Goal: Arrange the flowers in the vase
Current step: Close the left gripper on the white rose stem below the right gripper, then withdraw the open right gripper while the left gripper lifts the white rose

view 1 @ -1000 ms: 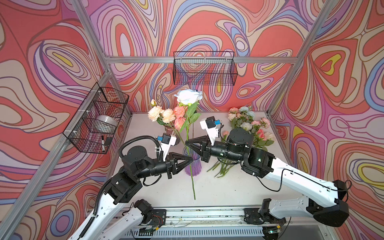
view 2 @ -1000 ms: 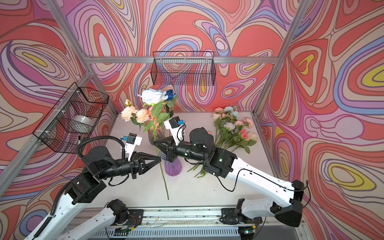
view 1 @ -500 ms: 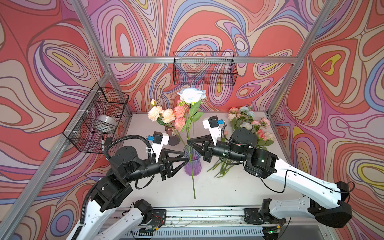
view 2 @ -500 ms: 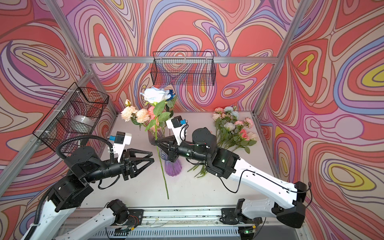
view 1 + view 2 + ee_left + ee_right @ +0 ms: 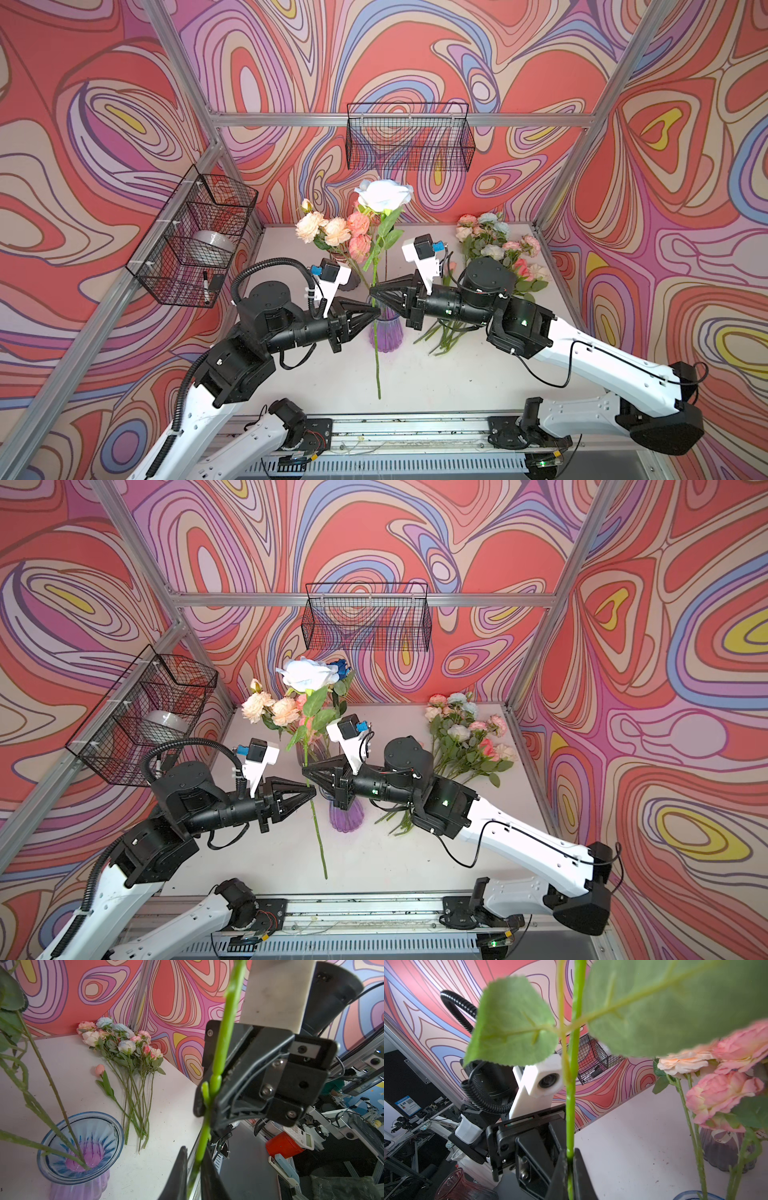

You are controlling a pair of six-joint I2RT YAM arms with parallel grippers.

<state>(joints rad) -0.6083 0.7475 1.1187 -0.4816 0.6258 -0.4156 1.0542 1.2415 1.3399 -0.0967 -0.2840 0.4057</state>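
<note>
Regrasping white rose (image 5: 384, 193) midair, left claw (image 5: 376, 309) and right claw (image 5: 372, 291) both clenched on stem (image 5: 377, 365); next, lift stem end into vase (image 5: 388, 337).

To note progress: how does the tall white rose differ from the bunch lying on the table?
The white rose stands upright, clamped by the left tool and right tool; the bunch lies flat on the table, untouched. The white rose has one large bloom; the bunch, many small ones. Both are green-stemmed, outside the purple vase.
</note>
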